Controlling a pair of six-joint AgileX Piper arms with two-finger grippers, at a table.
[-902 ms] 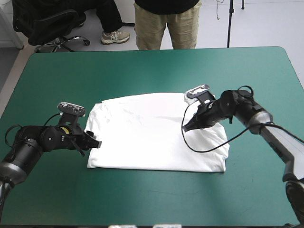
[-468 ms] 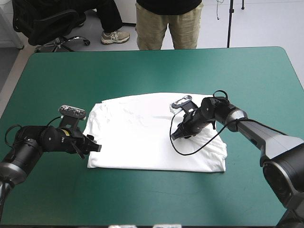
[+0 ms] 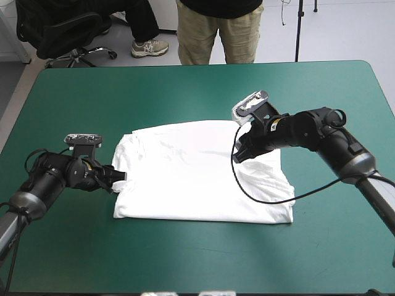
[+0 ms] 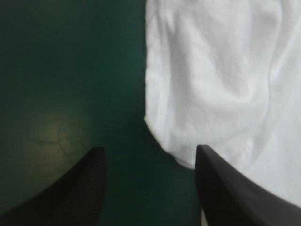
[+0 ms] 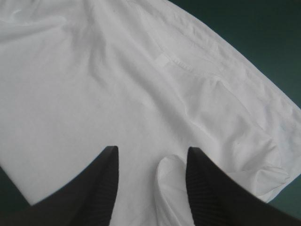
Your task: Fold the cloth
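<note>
Now: white neck label [image 5: 161,60] on T-shirt [image 5: 84,94], too small to read.

Bright, soft shadows, poss. glare on cover [image 4: 49,134]

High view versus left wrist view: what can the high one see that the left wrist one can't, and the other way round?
Only the high view shows the whole T-shirt spread flat, with the right gripper over its far right part. Only the left wrist view shows up close that the left gripper is open, with a bulge of the shirt's edge reaching between its fingers. Both show the white T-shirt, the teal-green cover and the left gripper at the shirt's left edge.
</note>
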